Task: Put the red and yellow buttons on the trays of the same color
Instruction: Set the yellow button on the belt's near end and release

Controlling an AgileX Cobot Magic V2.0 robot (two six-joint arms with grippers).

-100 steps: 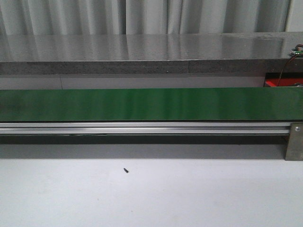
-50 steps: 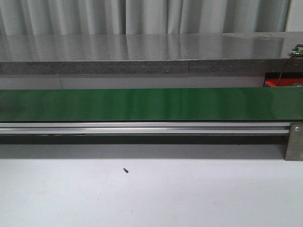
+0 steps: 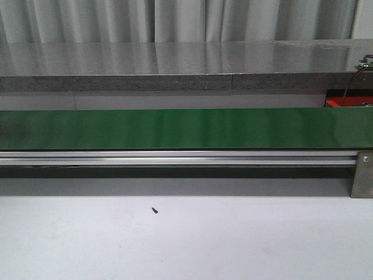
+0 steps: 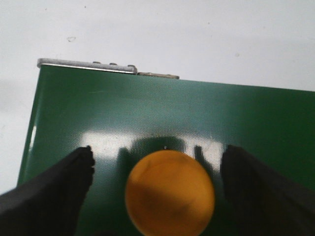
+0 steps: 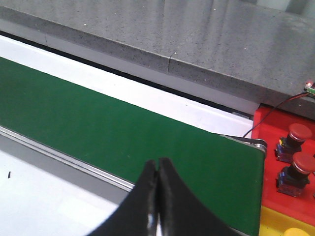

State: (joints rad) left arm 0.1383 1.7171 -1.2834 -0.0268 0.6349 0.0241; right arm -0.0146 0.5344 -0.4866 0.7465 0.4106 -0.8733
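In the left wrist view a round yellow button point(image 4: 170, 192) lies on the green conveyor belt point(image 4: 147, 108), near the belt's end. My left gripper point(image 4: 158, 153) is open, with one black finger on each side of the button and a gap to each. My right gripper point(image 5: 158, 163) is shut and empty above the belt's near edge. To its side are a red tray point(image 5: 270, 132) holding two red buttons point(image 5: 299, 132) point(image 5: 302, 164) and a yellow tray point(image 5: 273, 221) with a yellow button point(image 5: 298, 232) at the frame's edge. Neither gripper shows in the front view.
The green belt point(image 3: 186, 128) runs across the front view on an aluminium rail point(image 3: 175, 157), with a grey stone ledge point(image 3: 175, 64) behind it. A small dark speck point(image 3: 155, 210) lies on the white table. A corner of the red tray point(image 3: 344, 102) shows at far right.
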